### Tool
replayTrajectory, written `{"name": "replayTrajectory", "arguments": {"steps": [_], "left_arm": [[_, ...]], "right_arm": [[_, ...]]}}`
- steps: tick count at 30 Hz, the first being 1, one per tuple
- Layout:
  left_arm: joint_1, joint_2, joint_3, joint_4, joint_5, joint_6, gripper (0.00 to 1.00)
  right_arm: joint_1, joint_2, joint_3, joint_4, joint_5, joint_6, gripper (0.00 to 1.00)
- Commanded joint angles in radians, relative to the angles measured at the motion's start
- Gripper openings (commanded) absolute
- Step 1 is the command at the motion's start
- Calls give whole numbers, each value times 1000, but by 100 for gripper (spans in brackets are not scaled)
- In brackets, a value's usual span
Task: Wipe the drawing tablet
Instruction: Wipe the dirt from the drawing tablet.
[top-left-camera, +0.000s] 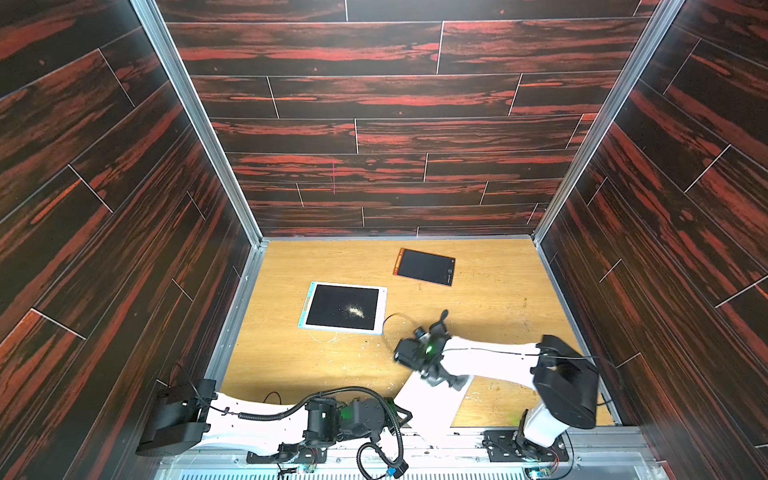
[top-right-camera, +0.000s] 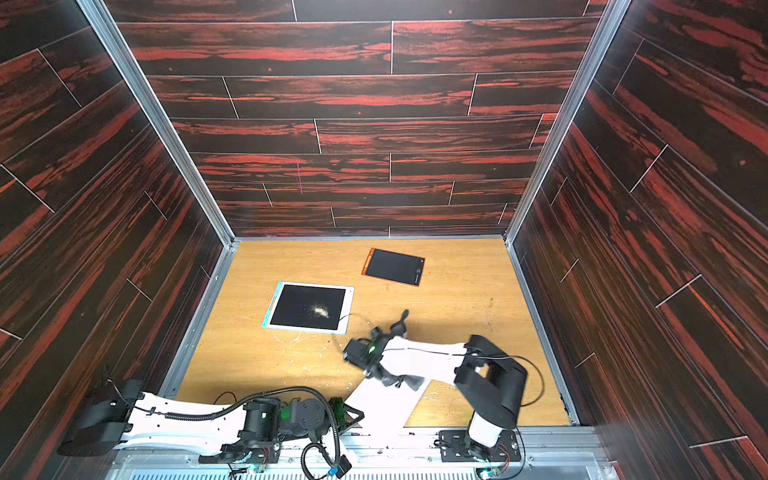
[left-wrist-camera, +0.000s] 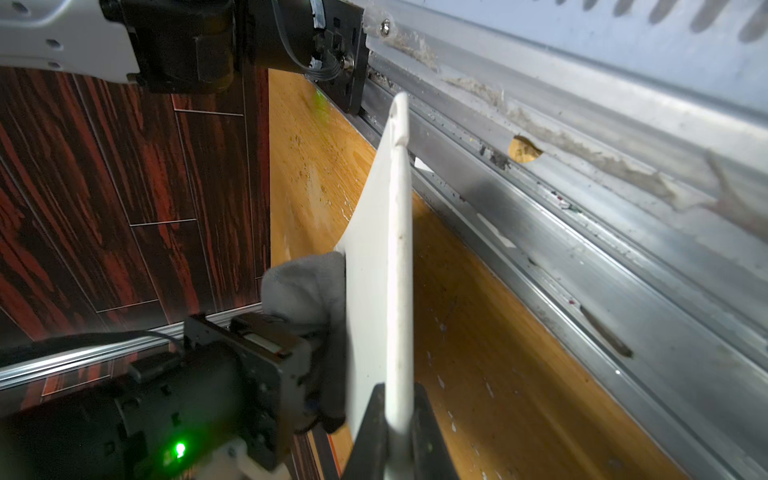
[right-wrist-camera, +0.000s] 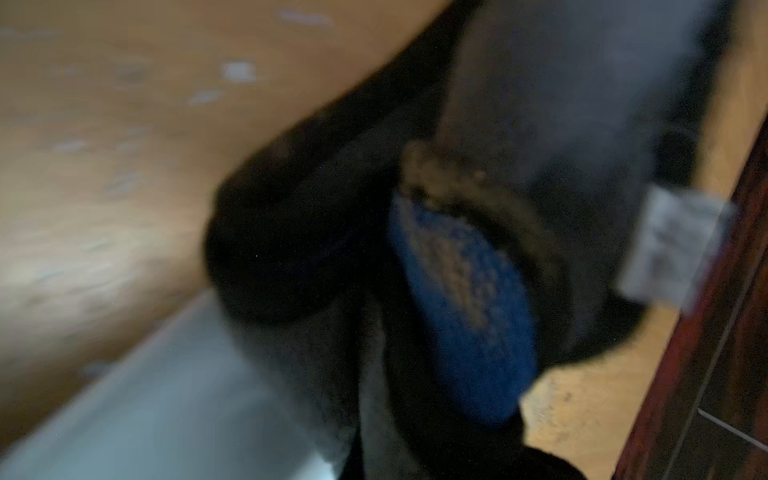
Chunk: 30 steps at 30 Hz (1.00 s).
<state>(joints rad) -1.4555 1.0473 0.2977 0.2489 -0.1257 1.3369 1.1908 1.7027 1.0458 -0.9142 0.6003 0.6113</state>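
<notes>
Tablet (top-left-camera: 343, 307) (top-right-camera: 308, 307): white frame, dark screen facing up, lying flat on the table (top-left-camera: 498, 299) in both top views. All places below are given from it.
Crumbs (top-left-camera: 355, 311) (top-right-camera: 320, 310): a small pale heap on the tablet's screen, in its right half. More specks lie on the table just robot-side of the tablet.
Orange tablet (top-left-camera: 424, 267) (top-right-camera: 394, 267): lying flat beyond the tablet and to its right, apart from it, with the dark screen up.
Board (top-left-camera: 430, 409) (top-right-camera: 384, 409) (left-wrist-camera: 374, 270): a thin white slab, robot-side and right of the tablet, well apart from it. It is tilted, showing its broad face in both top views and its edge in the left wrist view. Whether it is itself a tablet, I cannot tell.
Left gripper (top-left-camera: 400, 415) (top-right-camera: 353, 415) (left-wrist-camera: 399, 399): robot-side of the tablet. Its jaws are clamped on the board's edge, one finger on each face.
Cloth (top-left-camera: 456, 380) (top-right-camera: 409, 380) (left-wrist-camera: 303, 291): grey and bunched, pressed against the board's face at the end nearer the tablet.
Right gripper (top-left-camera: 445, 376) (top-right-camera: 395, 378): right of the tablet and robot-side. Its jaws are drawn together, buried in the cloth and gripping it.
Right wrist view: blurred. It shows dark cloth and a blue patch (right-wrist-camera: 465, 299) close to the lens, and nothing finer.
</notes>
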Motion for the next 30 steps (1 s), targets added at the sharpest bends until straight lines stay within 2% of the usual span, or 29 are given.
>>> {"name": "replayTrajectory", "arguments": {"steps": [1,5,9,12,15,17,18,20,21,22,27,30], "left_arm": [[0,2,15,-33,-54,-11,0],[0,17,15,-12,-63,-10,0],[1,39,14,16,-67,-13,0],[0,52,15,31,-68,-13,0],[1,60,22,36,-68,-10,0],[0,59,24,36,-66,-8,0],[1,58,26,35,-65,-8,0],[0,53,25,34,-61,-14,0],[0,50,23,32,-60,-16,0],[1,49,23,35,-58,-20,0],[1,43,18,32,-59,-24,0],[1,34,17,26,-58,-25,0]], "right_arm": [[88,-42,-11,97,-245,-31,0],[103,-217,-112,245,-612,-35,0],[101,-358,-199,403,-904,20,0],[75,-401,-255,486,-1021,62,0],[-30,-416,-320,481,-1028,67,0],[-132,-411,-358,420,-960,43,0],[-178,-402,-364,363,-852,27,0],[-221,-358,-335,219,-546,24,0],[-222,-329,-304,116,-363,85,0],[-226,-292,-274,65,-277,130,0],[-216,-232,-160,-138,-22,329,0],[-210,-233,-122,-235,65,410,0]]}}
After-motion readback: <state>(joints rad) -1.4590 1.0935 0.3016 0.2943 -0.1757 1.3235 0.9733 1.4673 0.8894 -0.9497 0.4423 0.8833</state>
